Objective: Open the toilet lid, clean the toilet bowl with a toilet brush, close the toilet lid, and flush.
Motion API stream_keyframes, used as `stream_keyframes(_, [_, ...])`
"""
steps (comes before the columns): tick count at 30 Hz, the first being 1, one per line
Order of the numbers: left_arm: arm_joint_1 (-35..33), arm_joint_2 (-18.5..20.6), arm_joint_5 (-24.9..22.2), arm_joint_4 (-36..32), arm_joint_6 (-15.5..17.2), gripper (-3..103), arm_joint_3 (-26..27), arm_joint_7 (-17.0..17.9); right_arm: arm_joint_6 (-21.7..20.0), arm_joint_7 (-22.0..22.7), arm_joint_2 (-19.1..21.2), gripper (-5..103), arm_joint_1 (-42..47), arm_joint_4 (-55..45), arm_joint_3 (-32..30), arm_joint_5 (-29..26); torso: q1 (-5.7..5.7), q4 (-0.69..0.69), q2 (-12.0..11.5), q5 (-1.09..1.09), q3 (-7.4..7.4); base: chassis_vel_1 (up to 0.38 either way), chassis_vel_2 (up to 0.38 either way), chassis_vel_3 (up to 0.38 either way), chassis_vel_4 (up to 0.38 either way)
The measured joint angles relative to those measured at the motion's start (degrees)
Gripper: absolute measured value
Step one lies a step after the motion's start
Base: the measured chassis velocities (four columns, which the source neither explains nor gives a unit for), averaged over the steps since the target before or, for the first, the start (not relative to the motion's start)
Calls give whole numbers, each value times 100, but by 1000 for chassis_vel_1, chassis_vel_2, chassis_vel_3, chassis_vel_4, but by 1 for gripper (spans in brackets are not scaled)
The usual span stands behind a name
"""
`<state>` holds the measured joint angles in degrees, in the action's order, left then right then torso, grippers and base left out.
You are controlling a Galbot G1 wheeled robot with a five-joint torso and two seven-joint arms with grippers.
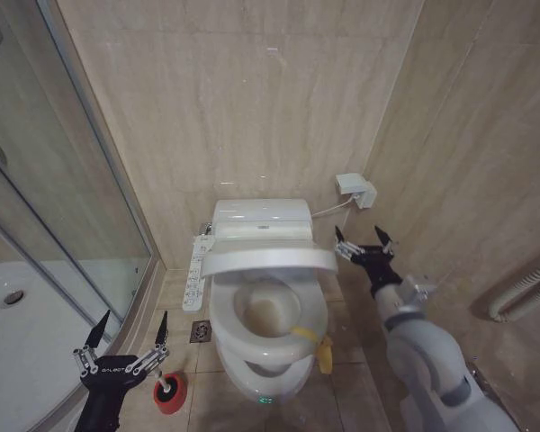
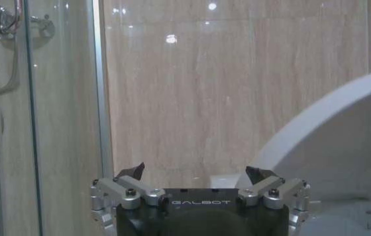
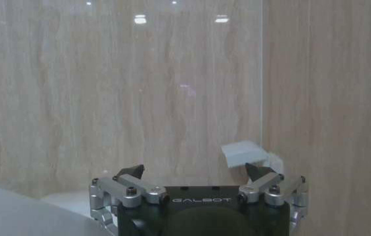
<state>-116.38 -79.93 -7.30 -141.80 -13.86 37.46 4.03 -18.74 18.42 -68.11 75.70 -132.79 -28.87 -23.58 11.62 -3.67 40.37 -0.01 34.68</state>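
The toilet lid (image 1: 268,259) stands partly raised, tilted over the back of the toilet bowl (image 1: 268,310), whose basin shows yellowish-brown staining. A yellow strap (image 1: 311,337) lies over the seat ring's front right. My right gripper (image 1: 361,232) is open just beside the lid's right edge, holding nothing; its wrist view shows its spread fingers (image 3: 130,173) facing the wall. The toilet brush (image 1: 169,392) stands in its red cup on the floor left of the toilet. My left gripper (image 1: 133,317) hangs open above the brush, and the lid (image 2: 330,137) curves past it in the left wrist view.
A long white remote panel (image 1: 195,274) runs along the toilet's left side, with a floor drain (image 1: 201,331) below it. The glass shower wall (image 1: 63,225) and white tray (image 1: 27,342) close off the left. A wall box (image 1: 355,187) and pipes (image 1: 522,292) sit on the right.
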Motion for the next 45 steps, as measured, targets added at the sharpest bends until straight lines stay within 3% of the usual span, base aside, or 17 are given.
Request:
stream_keyframes(7, [0,0,0,0,0,100,0,0,478,-443,-325,100,1061,-268,-271,626,0,0,0,1,0,0,0,0,0])
stream_keyframes(17, [0,1,0,0,0,100,0,0,675,-631,-910,100,2122,-971,-453,899,0,-1,0,0,0,0,0,0,0])
stream_keyframes(23, [0,0,0,0,0,100,0,0,1116,-806,-1415,100,2587,-1082,-511,1232,1,-1,0,0,0,0,0,0,0])
stream_keyframes(45, [0,0,0,0,0,100,0,0,1273,-824,-1490,100,2656,-1057,-537,1482,1,0,-1,1,0,0,0,0,0])
